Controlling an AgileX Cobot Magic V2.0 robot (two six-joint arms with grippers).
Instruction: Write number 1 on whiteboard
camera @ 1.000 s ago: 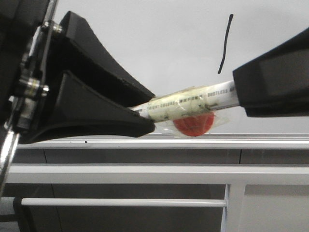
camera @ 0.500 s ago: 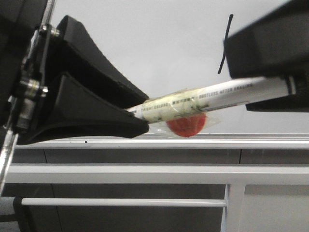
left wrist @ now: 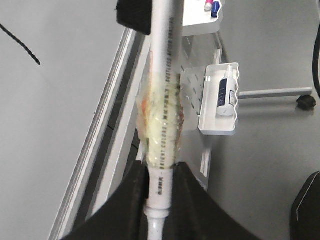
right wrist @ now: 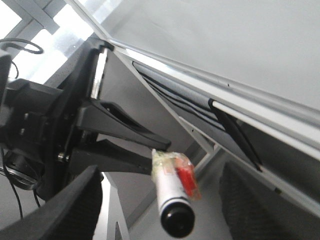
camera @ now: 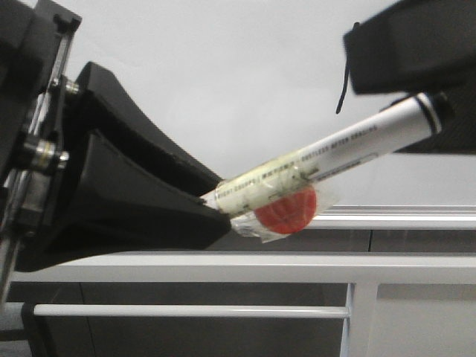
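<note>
Up front, your left gripper (camera: pixel 216 212) pinches the taped marker (camera: pixel 327 152); number 1 (camera: pixel 343 74) sits on the whiteboard (camera: pixel 223 74). Left wrist: white tray (left wrist: pixel 212 117) holds a bottle (left wrist: pixel 225 95). Right wrist: right gripper (right wrist: pixel 160 200) fingers spread, marker end between.

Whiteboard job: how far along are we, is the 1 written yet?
The writing looks done: a thin black stroke, the number 1, is on the whiteboard. In hand: the left gripper is shut on the taped marker, its capped end up by the right gripper, whose fingers stand apart around the cap, not gripping. Left, probably: setting the marker down.
</note>
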